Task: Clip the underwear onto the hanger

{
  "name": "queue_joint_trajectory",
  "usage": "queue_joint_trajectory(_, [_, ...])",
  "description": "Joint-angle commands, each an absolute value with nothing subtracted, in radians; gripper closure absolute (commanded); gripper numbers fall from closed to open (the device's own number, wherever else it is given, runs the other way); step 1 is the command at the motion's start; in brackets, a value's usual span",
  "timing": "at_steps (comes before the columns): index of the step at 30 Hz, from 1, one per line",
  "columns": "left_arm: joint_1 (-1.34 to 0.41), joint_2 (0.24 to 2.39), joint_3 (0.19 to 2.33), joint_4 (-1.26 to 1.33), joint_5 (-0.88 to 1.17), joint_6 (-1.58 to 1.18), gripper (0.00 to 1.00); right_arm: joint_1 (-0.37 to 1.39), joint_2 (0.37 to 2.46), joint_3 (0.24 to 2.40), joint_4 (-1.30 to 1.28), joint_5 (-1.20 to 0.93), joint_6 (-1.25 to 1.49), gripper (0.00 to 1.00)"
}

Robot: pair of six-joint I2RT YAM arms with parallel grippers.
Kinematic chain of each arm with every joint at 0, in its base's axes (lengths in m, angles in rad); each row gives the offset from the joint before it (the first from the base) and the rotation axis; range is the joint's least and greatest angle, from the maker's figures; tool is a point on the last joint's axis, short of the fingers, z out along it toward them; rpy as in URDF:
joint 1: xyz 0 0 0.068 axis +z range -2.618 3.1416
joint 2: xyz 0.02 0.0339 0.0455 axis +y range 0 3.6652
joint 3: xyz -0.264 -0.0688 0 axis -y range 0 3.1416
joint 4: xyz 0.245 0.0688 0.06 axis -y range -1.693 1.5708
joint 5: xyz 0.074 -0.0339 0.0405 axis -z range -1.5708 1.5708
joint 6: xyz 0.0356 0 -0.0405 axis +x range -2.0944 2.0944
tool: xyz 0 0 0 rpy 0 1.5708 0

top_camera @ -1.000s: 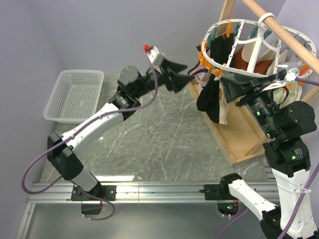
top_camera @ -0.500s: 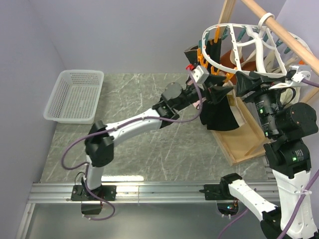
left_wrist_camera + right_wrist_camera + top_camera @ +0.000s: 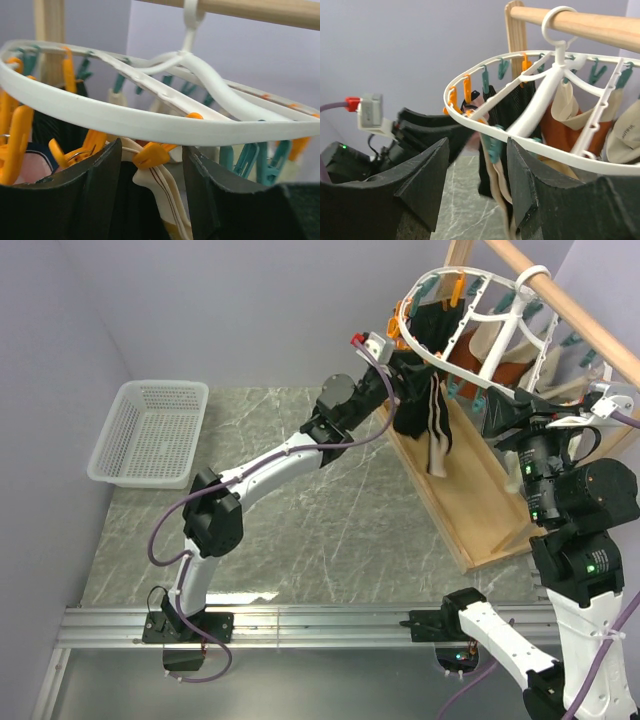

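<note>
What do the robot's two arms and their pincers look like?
Both the left arm and right arm have white shells between black joints, with purple cable looping alongside. Small green lights glow on the right arm. The left gripper and right gripper have broad matte-black fingers; a white box with a red plug sits on the left wrist.

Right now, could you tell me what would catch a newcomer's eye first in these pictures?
The round white hanger with orange and teal clips, hooked over the wooden rod at top right, stands out first. Black underwear hangs below its rim, and both arms reach up to it, the left gripper framing an orange clip.
</note>
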State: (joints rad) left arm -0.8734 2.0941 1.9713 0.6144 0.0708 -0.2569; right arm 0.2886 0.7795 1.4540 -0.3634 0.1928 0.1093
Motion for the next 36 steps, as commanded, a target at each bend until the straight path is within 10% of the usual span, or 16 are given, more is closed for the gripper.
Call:
queue_joint_trajectory(1, [-0.853,2.060,1.988,0.660,0.055,-0.261,0.43,0.290,0.779,1.444,-0.333,0.256,0.081,0.43])
queue_joint_trajectory(36, [-0.776,2.111,2.043,0.635,0.115,-0.279,0.40,0.176,0.910,1.316,-0.133,0.244,-0.074,0.47])
